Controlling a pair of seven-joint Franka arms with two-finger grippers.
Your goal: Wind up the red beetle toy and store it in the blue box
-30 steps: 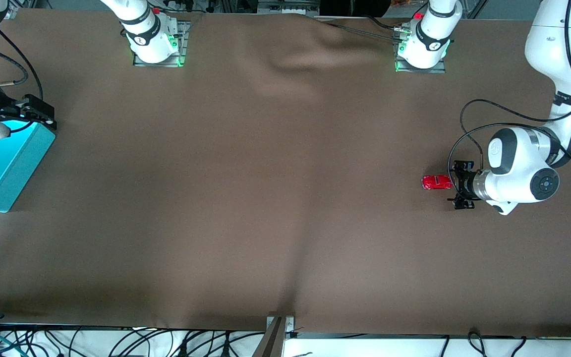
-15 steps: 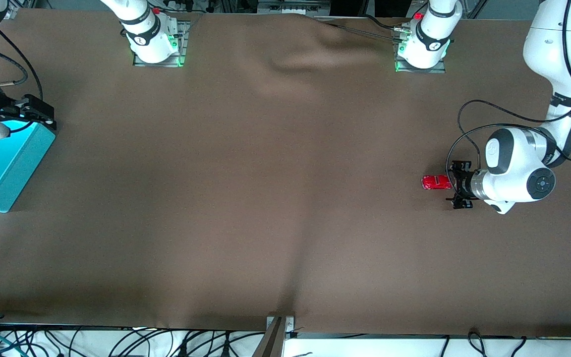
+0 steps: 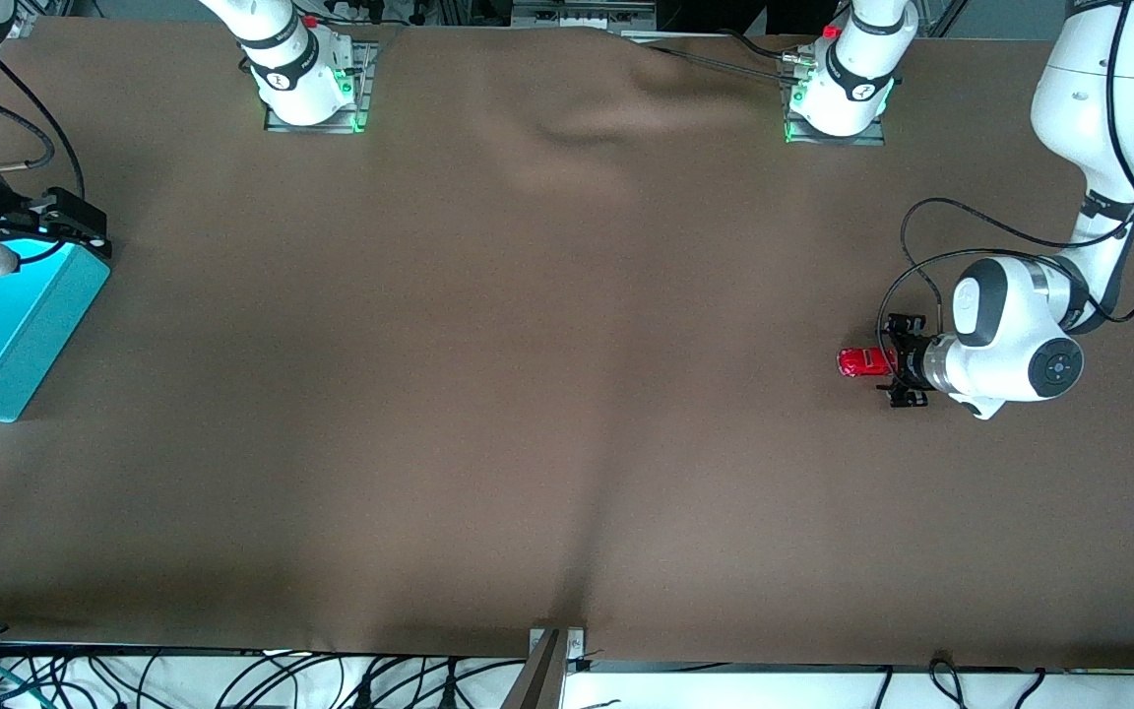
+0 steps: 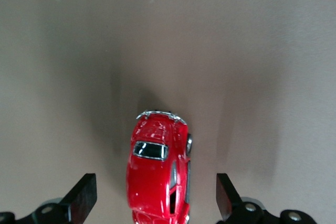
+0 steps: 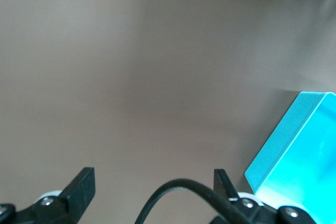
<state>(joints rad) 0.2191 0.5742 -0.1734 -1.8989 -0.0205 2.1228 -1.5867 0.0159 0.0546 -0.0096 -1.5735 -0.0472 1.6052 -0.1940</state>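
The red beetle toy (image 3: 860, 362) stands on the brown cloth toward the left arm's end of the table. My left gripper (image 3: 897, 362) is low at the toy, open, with one fingertip on each side of the toy's end and not touching it. In the left wrist view the toy (image 4: 157, 174) lies between the open fingers (image 4: 84, 196) of the left gripper (image 4: 155, 199). The blue box (image 3: 6, 325) stands at the right arm's end of the table. My right gripper (image 3: 80, 225) waits over the box's rim, open and empty (image 5: 152, 188); a corner of the box (image 5: 299, 156) shows in its view.
Both arm bases (image 3: 306, 84) (image 3: 838, 94) stand along the table's edge farthest from the front camera. The brown cloth (image 3: 567, 128) is wrinkled between them. A black cable (image 5: 178, 195) loops in front of the right wrist camera. A metal bracket (image 3: 552, 655) sits at the nearest edge.
My left gripper has slid toward the toy, so its open fingers now flank the toy's end. The toy, the box and the right arm have not moved.
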